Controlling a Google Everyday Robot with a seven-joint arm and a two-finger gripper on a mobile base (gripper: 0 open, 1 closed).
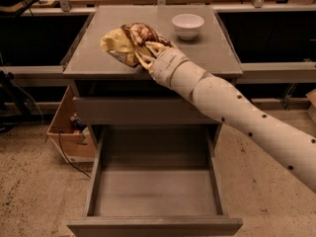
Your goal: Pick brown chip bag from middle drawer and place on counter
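Nearest, the middle drawer [153,196] is standing pulled out, its floor bare because the bag is out of it. Beyond, the gripper [144,56] is clenching the brown chip bag [123,42] low over the counter [217,48], left of centre. It is apparently lining the bag up for release, well apart from the white bowl [187,24] just right of centre.

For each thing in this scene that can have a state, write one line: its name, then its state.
middle drawer: pulled open, nothing inside.
upper drawer: shut.
brown chip bag: crumpled, gripped over the counter.
end effector: shut on the bag, above the counter's front edge.
white bowl: upright on the counter.
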